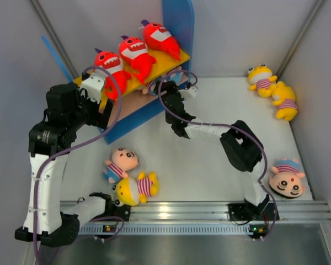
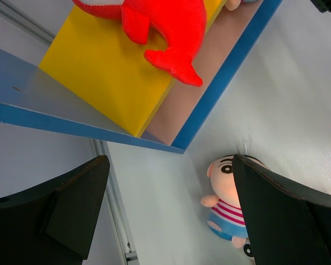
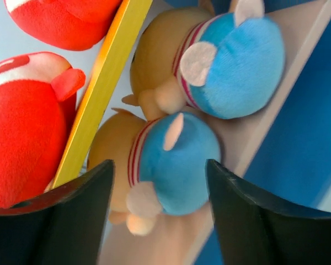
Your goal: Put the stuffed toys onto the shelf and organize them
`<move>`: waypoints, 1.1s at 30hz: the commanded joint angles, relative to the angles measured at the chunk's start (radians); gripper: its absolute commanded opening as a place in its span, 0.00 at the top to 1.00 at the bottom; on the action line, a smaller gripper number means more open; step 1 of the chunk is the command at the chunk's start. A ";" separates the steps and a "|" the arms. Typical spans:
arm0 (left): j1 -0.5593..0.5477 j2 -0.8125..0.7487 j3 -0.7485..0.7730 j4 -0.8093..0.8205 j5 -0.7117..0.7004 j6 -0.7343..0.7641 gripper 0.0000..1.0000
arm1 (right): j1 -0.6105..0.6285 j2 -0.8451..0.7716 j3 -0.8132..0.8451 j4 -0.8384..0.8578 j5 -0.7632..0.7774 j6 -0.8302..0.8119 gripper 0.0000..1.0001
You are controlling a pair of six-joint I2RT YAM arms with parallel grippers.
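Note:
The shelf (image 1: 179, 22) stands at the back, with three red sharks (image 1: 135, 52) lying on its yellow top board (image 2: 99, 72). Two blue-bottomed dolls in striped shirts lie on the lower board (image 3: 248, 138). My right gripper (image 3: 159, 168) is open around the nearer doll (image 3: 176, 154), with both fingers apart from it; the other doll (image 3: 231, 61) is just beyond. In the top view the right gripper (image 1: 176, 88) reaches under the yellow board. My left gripper (image 2: 170, 165) hangs open and empty by the shelf's left end (image 1: 102, 99), above a pink-faced doll (image 2: 223, 193).
A pink-faced doll (image 1: 120, 163) and a yellow doll (image 1: 135, 187) lie near the left arm's base. Two yellow dolls (image 1: 261, 78) (image 1: 284, 102) lie at the back right. Another pink-faced doll (image 1: 287, 179) lies at the right front. A metal rail (image 1: 198, 210) runs along the near edge.

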 commanded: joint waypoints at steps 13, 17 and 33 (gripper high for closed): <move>-0.034 -0.056 0.009 0.007 0.088 0.002 0.01 | -0.210 -0.698 -0.357 -1.241 0.133 0.148 0.00; -0.048 -0.062 0.006 0.007 0.112 -0.009 0.01 | -0.444 -0.770 -0.455 -1.671 0.207 0.500 0.01; -0.061 -0.087 -0.011 0.006 0.109 -0.012 0.01 | -0.987 -0.626 -0.512 -1.844 0.212 0.607 0.01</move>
